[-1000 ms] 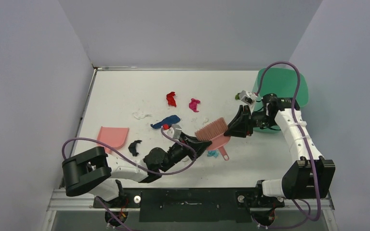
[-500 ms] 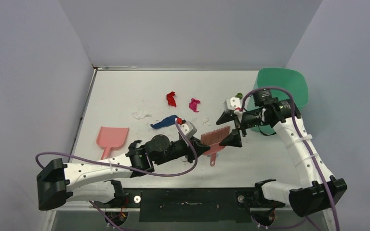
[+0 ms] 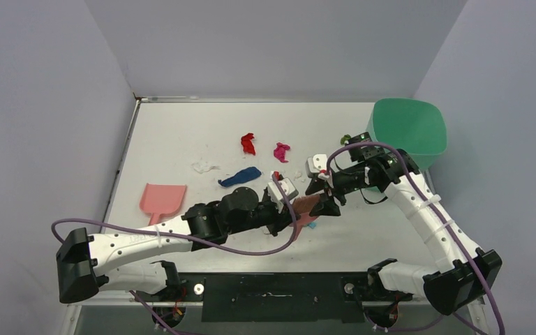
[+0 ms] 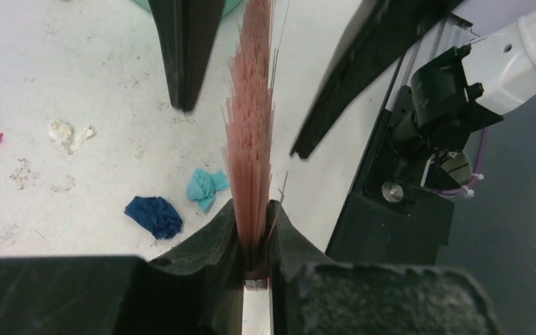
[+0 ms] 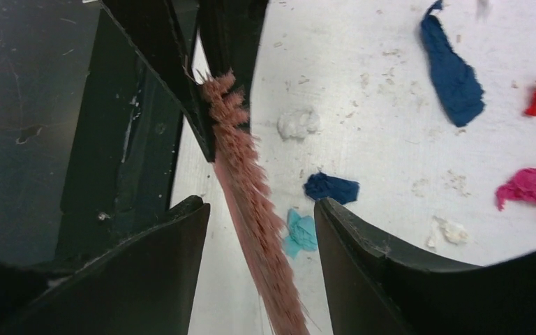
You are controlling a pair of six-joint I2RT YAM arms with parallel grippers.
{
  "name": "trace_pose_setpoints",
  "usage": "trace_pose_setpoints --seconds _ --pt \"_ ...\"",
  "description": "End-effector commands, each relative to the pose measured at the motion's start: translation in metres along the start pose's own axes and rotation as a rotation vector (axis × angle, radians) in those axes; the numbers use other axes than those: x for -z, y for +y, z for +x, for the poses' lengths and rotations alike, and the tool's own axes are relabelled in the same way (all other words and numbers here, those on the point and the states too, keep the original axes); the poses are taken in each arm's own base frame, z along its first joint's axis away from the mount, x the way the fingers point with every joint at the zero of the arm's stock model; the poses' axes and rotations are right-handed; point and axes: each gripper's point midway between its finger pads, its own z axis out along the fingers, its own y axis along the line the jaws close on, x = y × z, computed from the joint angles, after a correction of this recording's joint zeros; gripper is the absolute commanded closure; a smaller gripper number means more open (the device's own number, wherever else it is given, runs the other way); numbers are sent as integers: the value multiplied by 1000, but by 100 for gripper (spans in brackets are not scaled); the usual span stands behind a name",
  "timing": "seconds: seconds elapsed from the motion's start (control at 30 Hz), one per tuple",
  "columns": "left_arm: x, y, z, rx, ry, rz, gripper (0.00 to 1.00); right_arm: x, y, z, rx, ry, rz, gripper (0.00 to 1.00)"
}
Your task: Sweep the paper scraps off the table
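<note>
Pictured near the front of the white bench (image 3: 181, 132): left end effector (image 4: 255, 241) clamped tight on the pink brush (image 4: 250, 125), bristles on edge and pointing away from the wrist. Right end effector (image 5: 258, 206) spread apart, one finger on either side of the same brush, neither seen touching it. Scattered across the bench, unswept, the paper scraps (image 3: 240, 176): a long dark blue scrap (image 5: 453, 77) just left of the two end effectors, a red scrap (image 3: 248, 144) and a magenta scrap (image 3: 281, 151) farther back, a white scrap (image 3: 202, 167) off to the left, a cyan bit (image 4: 206, 188) and a small dark blue bit (image 4: 155, 215) side by side just beside the brush. Lying flat at front left, well apart from the brush: pink dustpan (image 3: 162, 199). At the far right corner: green bin (image 3: 408, 129), with a green scrap (image 3: 346, 139) near its rim.
</note>
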Motion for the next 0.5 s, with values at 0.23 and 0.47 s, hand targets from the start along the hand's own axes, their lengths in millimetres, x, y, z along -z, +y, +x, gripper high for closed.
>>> trace_pose_setpoints --seconds 0.23,0.47 --pt "19 4 -57 -22 -175 -39 87 -32 10 -6 -3 -6 -57 92" --pt "75 49 -54 245 -575 -209 36 1 -32 -51 -229 -275 76 95"
